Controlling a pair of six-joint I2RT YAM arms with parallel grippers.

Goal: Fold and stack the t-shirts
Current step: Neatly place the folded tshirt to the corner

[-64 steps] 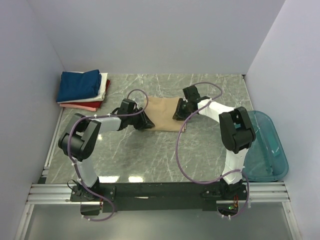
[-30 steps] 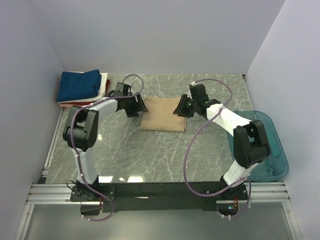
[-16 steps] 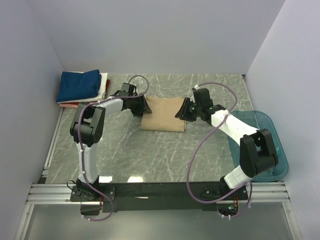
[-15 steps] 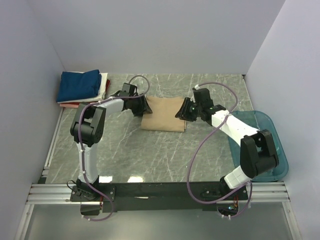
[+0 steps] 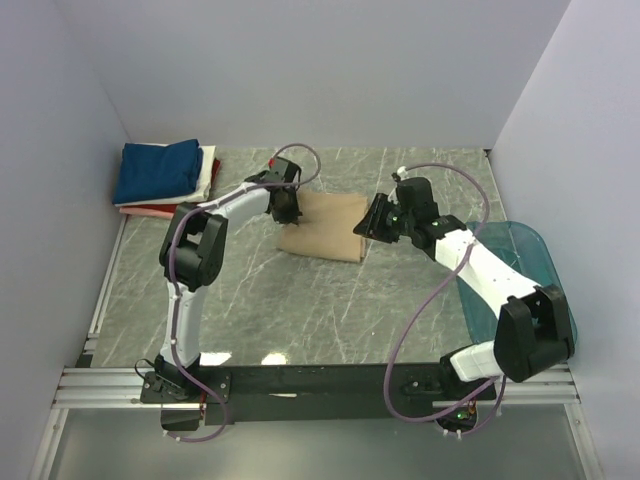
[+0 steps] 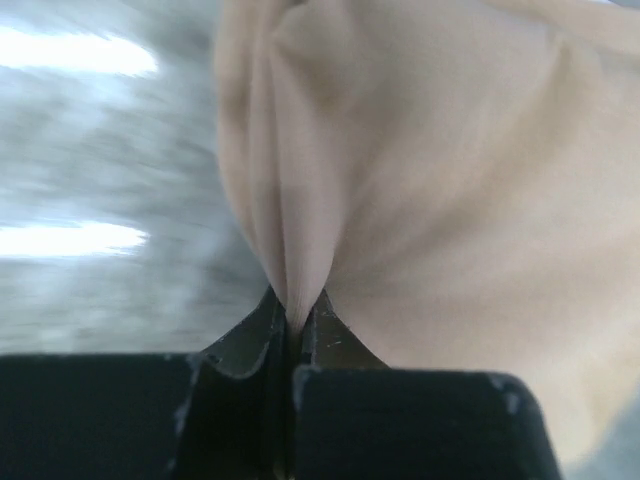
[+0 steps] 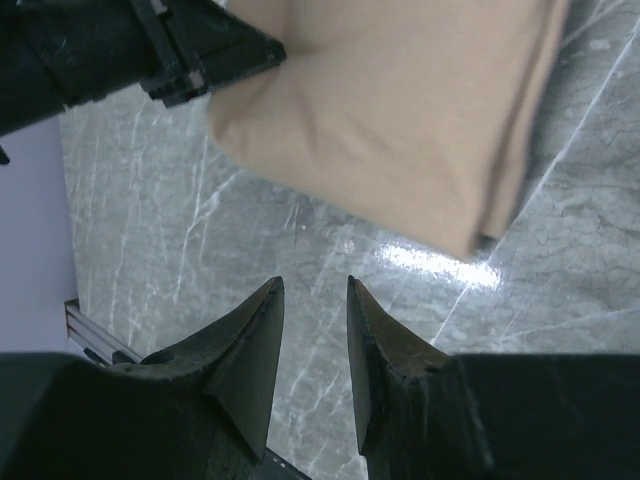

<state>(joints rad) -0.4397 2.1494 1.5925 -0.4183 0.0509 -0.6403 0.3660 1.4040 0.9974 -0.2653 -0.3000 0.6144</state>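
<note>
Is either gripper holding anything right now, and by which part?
The left gripper pinches the tan t-shirt by a bunched fold midway along its left edge. The right gripper is open, holding nothing.

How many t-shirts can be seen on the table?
5. The tan t-shirt lies in the middle, pinched by the left gripper. Four folded ones are stacked in the far left corner: navy on top, then white, red, pink. Others may hide between them.

The shirt (image 5: 322,228) lies in the middle of the desk (image 5: 300,300). My left tool (image 5: 288,208) is at the middle of its left edge, with a fold of it between the fingers. My right tool (image 5: 367,225) is just beside its right edge. The stack (image 5: 165,178) is in the far left corner, and the tub (image 5: 520,290) at the desk's right side.
</note>
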